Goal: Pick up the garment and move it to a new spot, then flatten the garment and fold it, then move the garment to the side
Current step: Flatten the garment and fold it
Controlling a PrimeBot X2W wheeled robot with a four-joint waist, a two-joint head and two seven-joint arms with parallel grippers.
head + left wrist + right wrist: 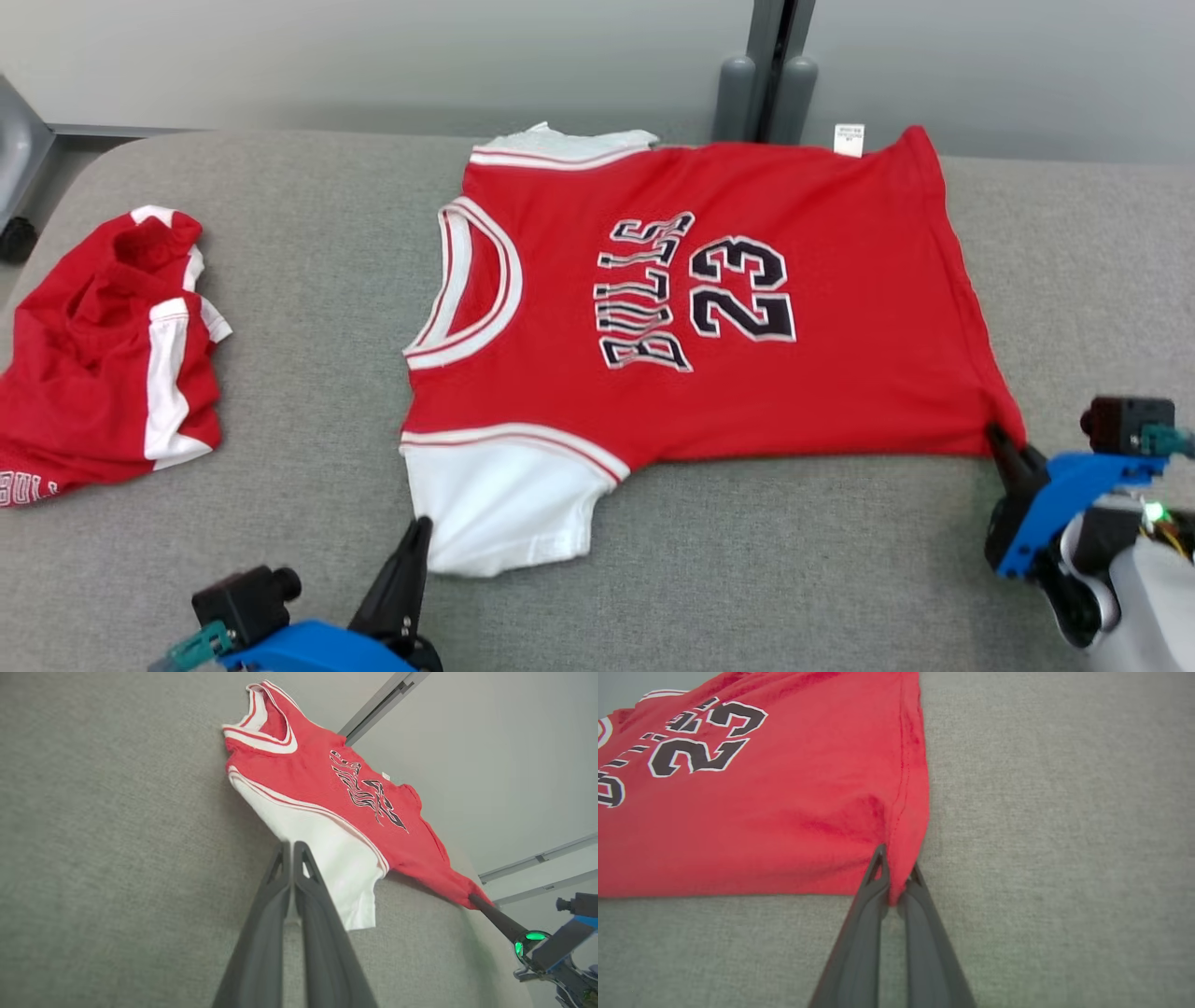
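A red jersey (728,392) printed with "BULLS 23" is spread flat on the grey bench (308,373), lying sideways in the head view: the neck is turned to the robot's left and the hem to its right. One white sleeve (504,504) is laid out on the near side, and another white sleeve is partly seen at the far edge. A small white label (849,140) is seen sticking out at the far edge near the hem. The left fingers (403,579) are held together, with the tips at the near left corner of the white sleeve; in the left wrist view the fingers (271,914) are pressed side by side at the sleeve's edge, and whether cloth is pinched between them cannot be told. The right fingers (1013,462) are clamped on the near hem corner, where the red cloth is drawn to a point; in the right wrist view that corner is seen gripped between the fingers (864,933). A second red and white garment (93,373) is left crumpled on the bench, well apart, to the robot's left.
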